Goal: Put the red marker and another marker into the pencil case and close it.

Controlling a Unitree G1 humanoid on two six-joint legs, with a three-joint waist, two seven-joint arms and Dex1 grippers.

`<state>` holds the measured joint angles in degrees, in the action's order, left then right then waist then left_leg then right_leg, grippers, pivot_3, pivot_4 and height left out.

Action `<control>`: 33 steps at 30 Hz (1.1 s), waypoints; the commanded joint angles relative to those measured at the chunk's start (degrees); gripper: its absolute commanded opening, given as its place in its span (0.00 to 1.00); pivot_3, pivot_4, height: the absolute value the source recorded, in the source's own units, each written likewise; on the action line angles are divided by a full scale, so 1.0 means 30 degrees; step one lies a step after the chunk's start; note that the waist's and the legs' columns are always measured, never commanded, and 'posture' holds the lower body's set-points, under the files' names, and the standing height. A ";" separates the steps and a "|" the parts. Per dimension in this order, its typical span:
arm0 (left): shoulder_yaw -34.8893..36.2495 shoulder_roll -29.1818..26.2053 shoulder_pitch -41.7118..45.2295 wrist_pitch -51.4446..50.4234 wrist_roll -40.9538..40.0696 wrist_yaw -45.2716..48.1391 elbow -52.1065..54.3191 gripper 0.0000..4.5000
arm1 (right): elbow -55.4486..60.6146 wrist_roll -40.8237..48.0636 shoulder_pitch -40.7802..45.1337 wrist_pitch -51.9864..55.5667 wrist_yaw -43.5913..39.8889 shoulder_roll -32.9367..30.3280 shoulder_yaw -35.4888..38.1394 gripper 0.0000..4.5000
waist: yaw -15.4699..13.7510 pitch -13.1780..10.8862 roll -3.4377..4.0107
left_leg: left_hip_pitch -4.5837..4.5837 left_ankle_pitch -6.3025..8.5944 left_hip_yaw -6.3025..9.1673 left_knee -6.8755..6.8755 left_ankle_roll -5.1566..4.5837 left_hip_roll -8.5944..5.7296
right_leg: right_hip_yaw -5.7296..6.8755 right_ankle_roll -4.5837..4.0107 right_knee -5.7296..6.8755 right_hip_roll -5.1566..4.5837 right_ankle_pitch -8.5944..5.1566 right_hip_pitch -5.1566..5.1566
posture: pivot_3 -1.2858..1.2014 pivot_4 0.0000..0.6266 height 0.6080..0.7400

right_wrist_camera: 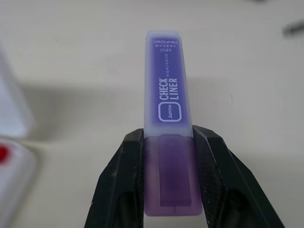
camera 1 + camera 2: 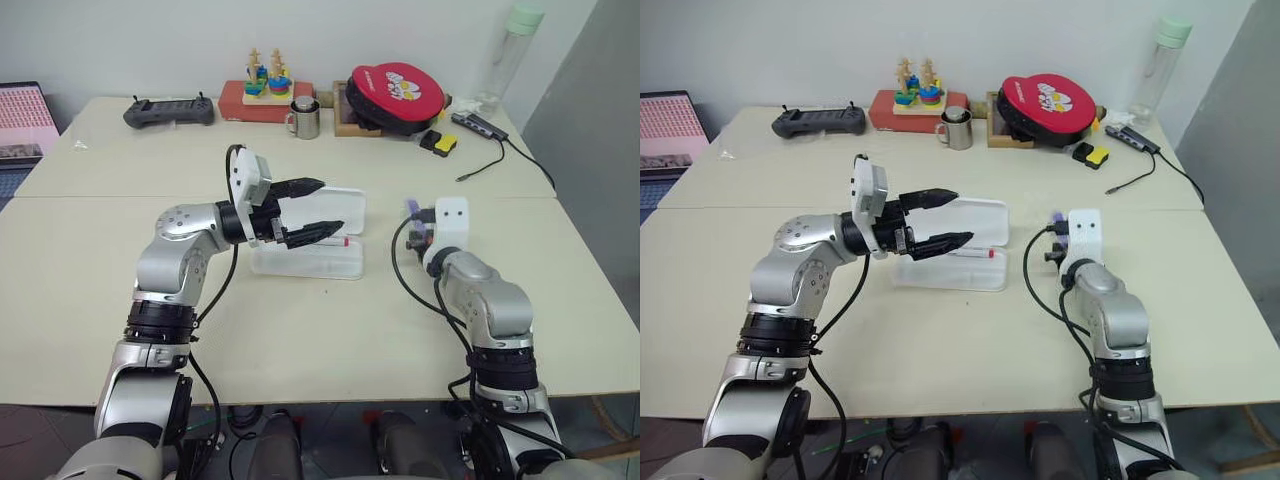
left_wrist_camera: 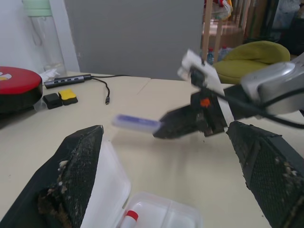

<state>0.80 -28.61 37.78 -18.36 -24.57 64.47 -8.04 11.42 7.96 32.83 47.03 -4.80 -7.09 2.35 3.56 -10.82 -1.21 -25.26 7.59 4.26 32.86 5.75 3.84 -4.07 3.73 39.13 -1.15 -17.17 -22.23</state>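
The table (image 2: pixel 330 330) is pale beige. The pencil case (image 2: pixel 330 262) is white, and the red marker (image 2: pixel 338 241) in it has a white barrel with a red end. The other marker (image 1: pixel 167 123) is purple under a frosted lilac cap with white letters. The fingers (image 1: pixel 124 185) holding it are black. At the far edge lies a red round pouch (image 2: pixel 396 88) with a white cartoon print, beside a yellow and black block (image 2: pixel 440 142).

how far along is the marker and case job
Done: the red marker lies in the open case. In hand: the right gripper is shut on the purple marker, held off the table beside the case. The left gripper hangs open over the case. Left: put the purple marker in and close the lid.
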 commanded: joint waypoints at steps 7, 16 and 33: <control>0.4889 -0.2615 -0.6750 -0.1756 -0.0834 -0.3187 0.2474 1.00 | -0.0214 0.2408 0.3013 -0.2520 -0.9546 -0.1003 -0.6508 0.24 | 0.0504 0.0003 0.0006 | 0.0084 0.0006 -0.0006 -0.0053 -0.0005 0.0038 | -0.0001 -0.0057 0.0013 0.0022 -0.0033 0.0038 | 0.52 0.24 1.00; 0.6521 -0.2954 -0.9944 -0.2721 -0.2517 -0.3672 0.4685 1.00 | -0.9123 -0.0049 0.6949 -0.5978 -1.3380 -0.1015 -0.9597 0.24 | -0.0285 0.0015 -0.0049 | 0.0092 -0.0002 -0.0022 0.0003 0.0007 0.0038 | 0.0006 -0.0034 -0.0034 0.0005 -0.0046 0.0063 | 0.52 0.24 1.00; 0.6402 -0.2773 -0.9887 -0.3135 -0.3204 -0.4832 0.5619 1.00 | -1.4051 -0.1887 0.8295 -0.8298 -1.6239 0.0064 -0.9468 0.45 | -0.0212 0.0014 -0.0048 | 0.0089 0.0006 -0.0037 -0.0058 0.0013 0.0045 | 0.0009 -0.0076 -0.0025 0.0014 0.0000 0.0030 | 0.52 0.24 1.00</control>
<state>19.42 -36.72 7.60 -28.14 -32.94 50.36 6.56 -31.13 2.91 55.86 23.76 -52.81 -7.45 -27.12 2.93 -10.78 -1.35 -25.00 7.61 4.15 32.69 5.79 3.97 -4.04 3.51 39.05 -1.11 -17.17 -22.14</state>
